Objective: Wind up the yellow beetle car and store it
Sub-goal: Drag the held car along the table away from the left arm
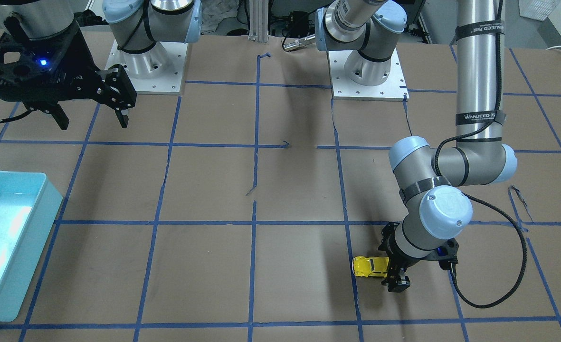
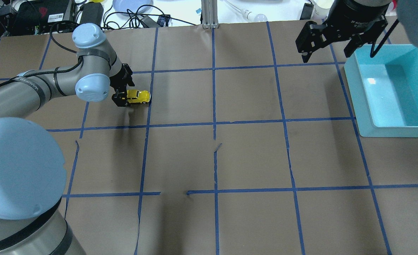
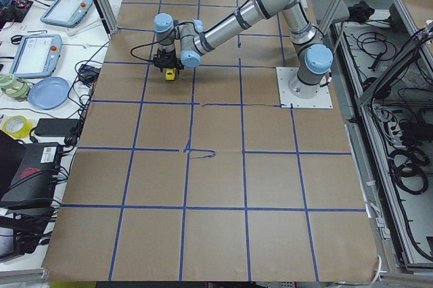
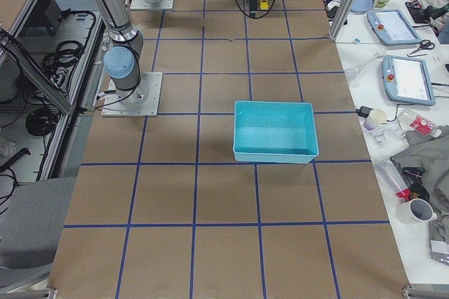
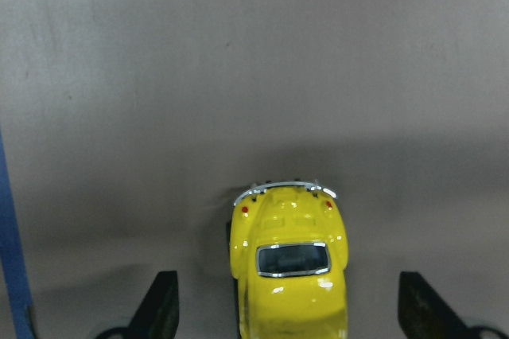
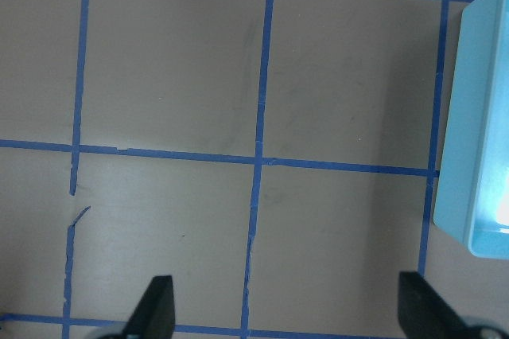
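The yellow beetle car [image 1: 370,267] stands on its wheels on the brown table, also seen in the overhead view [image 2: 138,96] and the left wrist view [image 5: 290,267]. My left gripper [image 1: 390,263] is low at the table and open. Its fingers [image 5: 163,307] straddle one end of the car with a clear gap on each side, not touching it. The rest of the car sticks out beyond the fingertips. My right gripper [image 2: 326,55] is open and empty, held high beside the teal bin [image 2: 393,131].
The teal bin [image 1: 19,256] stands on the table on the robot's right and holds nothing I can see. Blue tape lines grid the brown paper cover. Cables, tablets and clutter lie beyond the far table edge.
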Robot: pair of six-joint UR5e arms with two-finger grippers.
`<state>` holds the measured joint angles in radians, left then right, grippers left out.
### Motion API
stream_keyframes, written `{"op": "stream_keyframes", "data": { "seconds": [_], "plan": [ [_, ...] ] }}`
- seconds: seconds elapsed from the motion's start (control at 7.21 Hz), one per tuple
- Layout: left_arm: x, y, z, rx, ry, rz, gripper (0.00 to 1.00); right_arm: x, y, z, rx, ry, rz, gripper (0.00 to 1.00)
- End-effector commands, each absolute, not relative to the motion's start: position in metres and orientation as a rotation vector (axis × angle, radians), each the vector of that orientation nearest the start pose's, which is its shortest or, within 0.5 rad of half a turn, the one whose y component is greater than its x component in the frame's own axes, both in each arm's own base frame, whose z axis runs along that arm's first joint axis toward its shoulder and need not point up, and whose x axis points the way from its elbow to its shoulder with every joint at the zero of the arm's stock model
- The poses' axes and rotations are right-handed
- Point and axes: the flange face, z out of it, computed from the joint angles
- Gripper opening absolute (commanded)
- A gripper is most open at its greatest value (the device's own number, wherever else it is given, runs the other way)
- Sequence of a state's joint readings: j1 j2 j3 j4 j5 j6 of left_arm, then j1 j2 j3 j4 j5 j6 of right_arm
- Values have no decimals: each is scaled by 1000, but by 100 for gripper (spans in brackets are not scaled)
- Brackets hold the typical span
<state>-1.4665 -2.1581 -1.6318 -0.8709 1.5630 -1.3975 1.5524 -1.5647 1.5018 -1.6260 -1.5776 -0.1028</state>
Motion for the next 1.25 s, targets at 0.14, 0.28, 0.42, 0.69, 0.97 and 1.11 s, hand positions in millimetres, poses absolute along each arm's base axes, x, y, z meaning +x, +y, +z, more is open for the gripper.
{"op": "stream_keyframes", "data": {
  "seconds": [0.14, 0.28, 0.42, 0.69, 0.97, 1.11],
  "plan": [
    [-66, -664, 191, -2205, 2306, -62, 4, 123, -507, 526, -132, 3150, -188, 100],
    [-70, -664, 197, -2215, 2345, -41, 0, 123, -507, 526, -132, 3147, -188, 100],
    [-78, -665, 202, -2263, 2393, 31, 0, 123, -507, 526, -132, 3147, -188, 100],
    [-86, -665, 215, -2287, 2416, 52, 0, 123, -507, 526, -132, 3145, -188, 100],
    [-109, -660, 216, -2350, 2434, 173, 0, 122, -507, 526, -132, 3150, -185, 100],
    [-121, -658, 207, -2323, 2446, 194, 0, 122, -507, 526, -132, 3150, -185, 100]
  ]
}}
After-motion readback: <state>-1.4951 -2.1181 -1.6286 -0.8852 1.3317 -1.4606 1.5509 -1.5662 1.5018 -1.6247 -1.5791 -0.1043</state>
